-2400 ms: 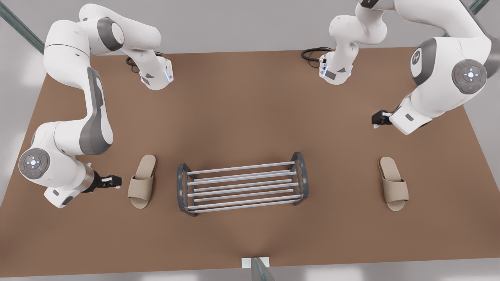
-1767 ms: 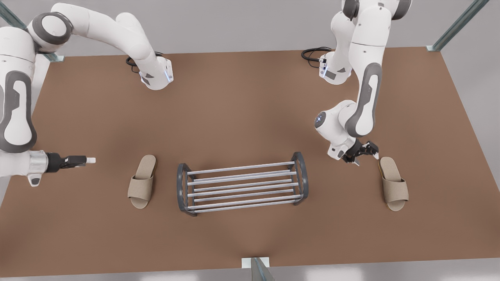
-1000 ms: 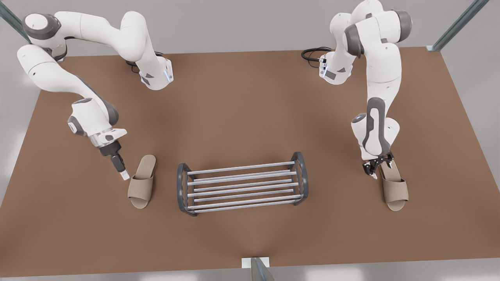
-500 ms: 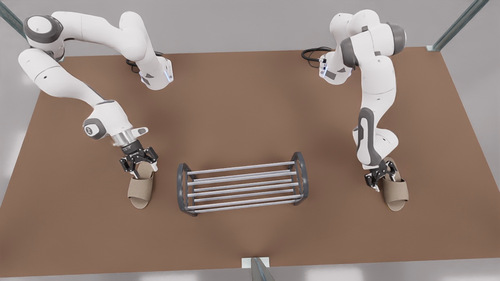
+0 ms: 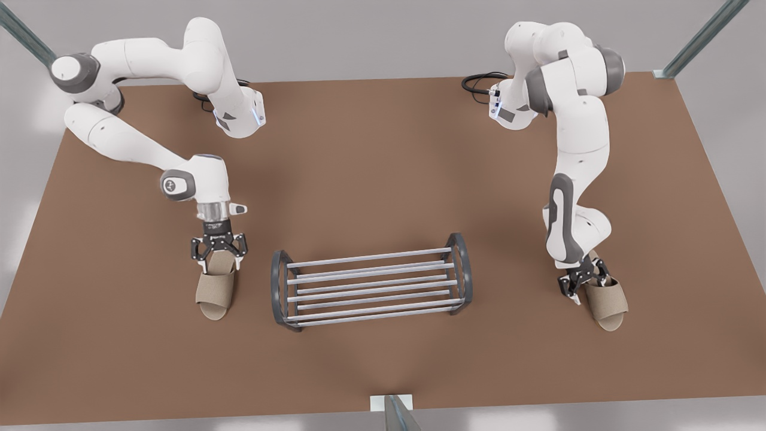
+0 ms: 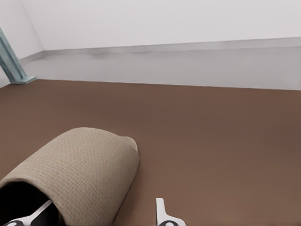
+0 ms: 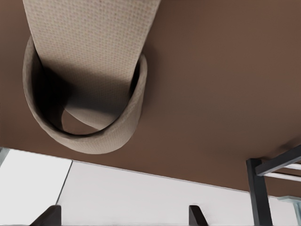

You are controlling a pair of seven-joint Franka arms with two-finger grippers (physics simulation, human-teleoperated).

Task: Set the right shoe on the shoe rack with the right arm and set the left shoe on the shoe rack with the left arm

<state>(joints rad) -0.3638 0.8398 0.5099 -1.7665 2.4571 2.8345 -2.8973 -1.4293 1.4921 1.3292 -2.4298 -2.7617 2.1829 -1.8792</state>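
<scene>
Now we have both grippers lowered onto shoes, neither lifted yet. Right gripper [image 5: 218, 246] spread over right shoe [image 5: 214, 290] strap, at rack's [image 5: 277, 287] 9 o'clock. Left gripper [image 5: 583, 280] spread astride left shoe [image 5: 610, 305] strap, 3 o'clock. We judge grasps next.

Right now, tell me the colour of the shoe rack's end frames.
Dark grey, joined by pale silver bars; the shoe rack shows best in the front view.
</scene>
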